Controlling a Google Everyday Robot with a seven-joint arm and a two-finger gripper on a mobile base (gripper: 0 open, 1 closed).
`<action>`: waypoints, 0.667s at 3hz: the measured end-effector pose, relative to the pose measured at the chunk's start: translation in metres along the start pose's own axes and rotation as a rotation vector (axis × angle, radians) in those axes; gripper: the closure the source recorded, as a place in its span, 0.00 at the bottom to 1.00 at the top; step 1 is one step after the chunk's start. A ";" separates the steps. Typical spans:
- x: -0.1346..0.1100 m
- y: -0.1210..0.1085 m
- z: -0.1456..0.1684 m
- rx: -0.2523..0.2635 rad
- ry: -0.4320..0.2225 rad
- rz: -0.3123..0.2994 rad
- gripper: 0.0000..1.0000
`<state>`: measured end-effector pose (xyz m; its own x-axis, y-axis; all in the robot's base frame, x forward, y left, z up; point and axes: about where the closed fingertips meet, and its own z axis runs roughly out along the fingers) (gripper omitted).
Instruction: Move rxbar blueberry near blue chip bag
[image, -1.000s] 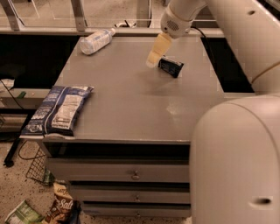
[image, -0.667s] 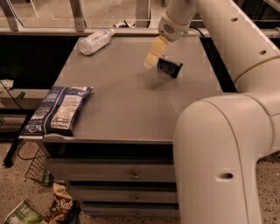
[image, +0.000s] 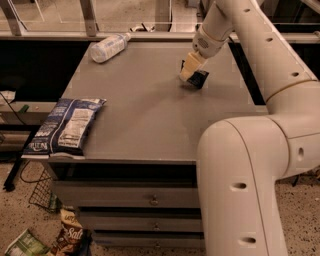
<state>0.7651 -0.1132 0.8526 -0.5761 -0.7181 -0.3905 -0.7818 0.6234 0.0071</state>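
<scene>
At the far right of the counter (image: 150, 115), the end effector (image: 191, 70) is down on the small dark snack bar (image: 199, 79), though whether it is clenched on it cannot be told; the pickup seems under way, and next the bar must travel to the blue chip bag (image: 65, 125) at near left.

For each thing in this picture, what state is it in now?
Chip bag: lying flat, overhanging the front left corner of the table.
Snack bar: far from the chip bag, toward the table's back.
Gripper: at the snack bar.
Bottle: lying on its side, at the back edge.
Drawers: shut.
</scene>
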 end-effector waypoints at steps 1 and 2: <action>0.009 -0.008 0.005 -0.014 -0.010 0.027 0.65; -0.008 0.001 -0.020 -0.009 -0.065 -0.051 0.88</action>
<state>0.7639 -0.1130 0.8737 -0.5189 -0.7273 -0.4493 -0.8123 0.5832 -0.0060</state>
